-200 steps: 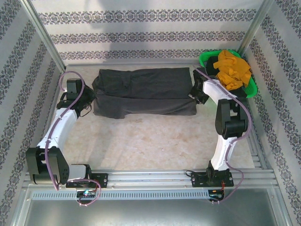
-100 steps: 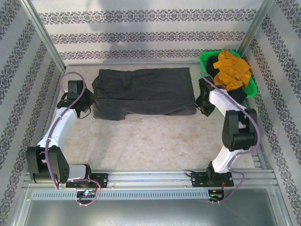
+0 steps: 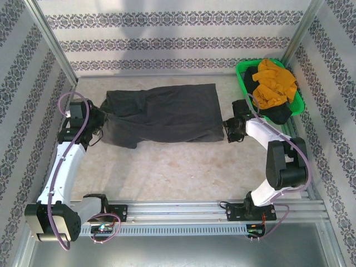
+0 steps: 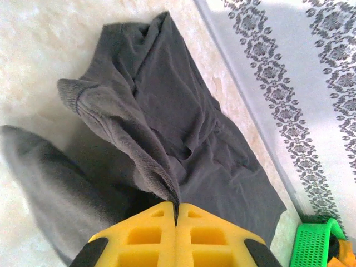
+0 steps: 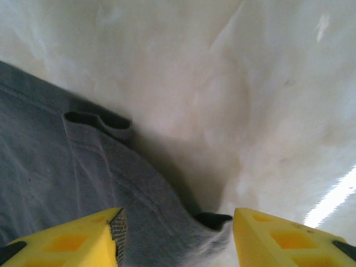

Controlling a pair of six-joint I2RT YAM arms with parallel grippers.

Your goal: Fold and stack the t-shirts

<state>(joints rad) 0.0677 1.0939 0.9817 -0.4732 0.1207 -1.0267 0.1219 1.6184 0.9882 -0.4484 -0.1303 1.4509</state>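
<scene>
The left gripper [image 4: 176, 214], fingers pressed together, pinches a hem of the dark charcoal-grey cloth t-shirt [image 3: 161, 111] lying on the pale table [image 3: 178, 161]. The right gripper [image 5: 175, 228], fingers spread, hangs over the shirt's opposite corner, near a bright green plastic basket [image 3: 240, 71] holding a mustard-orange cloth t-shirt [image 3: 272, 83].

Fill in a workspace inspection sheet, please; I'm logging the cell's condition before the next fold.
Surface: pale table, bare near the arms.
Job's things: dark grey t-shirt lies across the far half; mustard-orange t-shirt and blackish t-shirt heaped in green basket, far right corner.
Clutter: nothing seen.
Grippers: left gripper shut on the grey shirt's left end; right gripper open, fingers astride its right hem.
Cables: purple cables run along both arms.
Surroundings: patterned walls; metal rail at near edge.
</scene>
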